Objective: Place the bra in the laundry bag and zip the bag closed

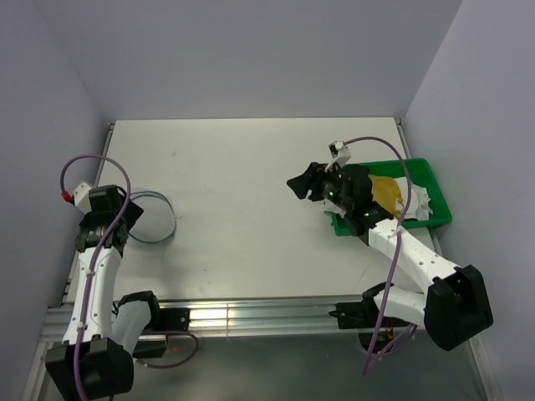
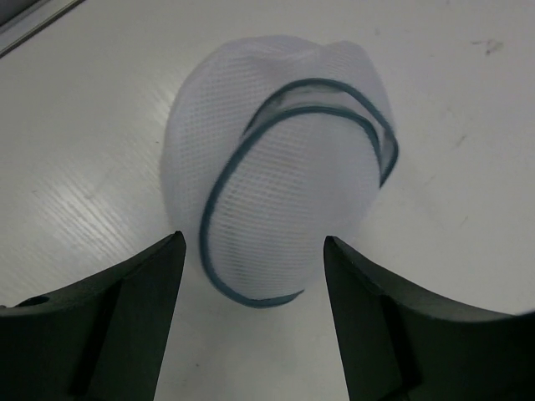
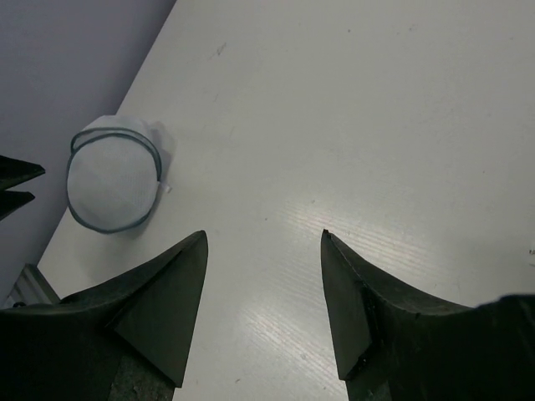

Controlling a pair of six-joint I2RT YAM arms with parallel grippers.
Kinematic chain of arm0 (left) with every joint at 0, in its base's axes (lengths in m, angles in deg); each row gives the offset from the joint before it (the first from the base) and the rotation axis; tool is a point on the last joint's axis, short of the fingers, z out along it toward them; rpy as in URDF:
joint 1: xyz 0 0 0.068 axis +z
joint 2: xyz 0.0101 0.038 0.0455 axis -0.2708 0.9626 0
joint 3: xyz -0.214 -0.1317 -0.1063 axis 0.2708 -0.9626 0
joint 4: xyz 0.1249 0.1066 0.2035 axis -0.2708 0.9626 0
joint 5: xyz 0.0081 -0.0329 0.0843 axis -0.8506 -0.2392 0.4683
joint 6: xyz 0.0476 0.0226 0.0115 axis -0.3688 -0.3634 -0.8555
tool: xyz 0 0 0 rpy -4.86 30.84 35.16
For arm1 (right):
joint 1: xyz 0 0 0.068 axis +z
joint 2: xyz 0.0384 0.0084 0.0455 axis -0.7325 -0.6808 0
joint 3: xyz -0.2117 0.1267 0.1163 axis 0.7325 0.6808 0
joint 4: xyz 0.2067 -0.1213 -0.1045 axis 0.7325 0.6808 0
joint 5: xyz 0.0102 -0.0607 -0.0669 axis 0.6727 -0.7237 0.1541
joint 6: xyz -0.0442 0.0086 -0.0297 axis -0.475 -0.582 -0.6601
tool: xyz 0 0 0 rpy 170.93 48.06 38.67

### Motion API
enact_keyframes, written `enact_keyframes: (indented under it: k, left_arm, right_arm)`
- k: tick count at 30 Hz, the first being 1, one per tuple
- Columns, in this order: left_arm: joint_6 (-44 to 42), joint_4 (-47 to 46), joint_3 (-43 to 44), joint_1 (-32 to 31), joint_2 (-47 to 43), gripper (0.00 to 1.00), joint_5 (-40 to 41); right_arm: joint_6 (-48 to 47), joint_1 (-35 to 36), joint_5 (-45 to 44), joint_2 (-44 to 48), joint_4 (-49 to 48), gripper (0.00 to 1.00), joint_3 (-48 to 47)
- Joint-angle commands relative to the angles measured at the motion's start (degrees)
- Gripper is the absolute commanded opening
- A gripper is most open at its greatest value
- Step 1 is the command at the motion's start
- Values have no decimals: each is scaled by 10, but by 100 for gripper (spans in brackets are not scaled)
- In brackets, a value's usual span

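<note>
The laundry bag (image 1: pixel 156 217) is a round white mesh pouch with a blue-grey rim, lying on the white table at the left. In the left wrist view the laundry bag (image 2: pixel 276 175) fills the middle. My left gripper (image 2: pixel 253 251) is open, and the fingertips are still above and short of the bag, with nothing between them. From above, the left gripper (image 1: pixel 132 217) is at the bag's left side. The bra (image 1: pixel 389 192) is a mustard-yellow piece in the green tray (image 1: pixel 435 180), partly hidden by my right arm. My right gripper (image 1: pixel 303 184) hangs open and empty over bare table left of the tray. Its wrist view shows the right gripper (image 3: pixel 263 236) and the distant laundry bag (image 3: pixel 111 184).
Something white (image 1: pixel 418 203) lies beside the bra in the tray. Purple walls close in the table (image 1: pixel 251 209) on the left, back and right. The left gripper's fingertips (image 3: pixel 17 180) show at the left edge of the right wrist view.
</note>
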State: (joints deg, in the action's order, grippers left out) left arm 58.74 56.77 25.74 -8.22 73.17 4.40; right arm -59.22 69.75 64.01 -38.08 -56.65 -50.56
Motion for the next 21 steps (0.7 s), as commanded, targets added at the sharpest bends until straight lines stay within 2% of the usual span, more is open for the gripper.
enact_keyframes:
  k: [1, 8, 12, 13, 16, 18, 21]
  left_arm:
    - [-23, -22, -9, 47, -4, 73, -22]
    - [-36, -36, -10, 81, 89, 71, -72]
    - [-46, -50, -13, 84, 112, 64, -105]
    - [-46, -57, -17, 83, 115, 60, -110]
    - [-44, -60, -16, 85, 132, 57, -118]
    - [-41, -62, -16, 87, 143, 50, -124]
    - [-35, -70, -16, 88, 158, 24, -138]
  right_arm:
    - [-15, 8, 2, -9, 0, 64, -34]
    - [-20, 20, 4, -9, 7, 64, -39]
    - [-20, 23, 15, -15, 6, 64, -41]
    - [-20, 24, 18, -18, 6, 64, -42]
    - [-21, 26, 27, -22, 11, 63, -46]
    - [-21, 27, 31, -19, 10, 63, -45]
    - [-22, 28, 33, -12, 11, 63, -45]
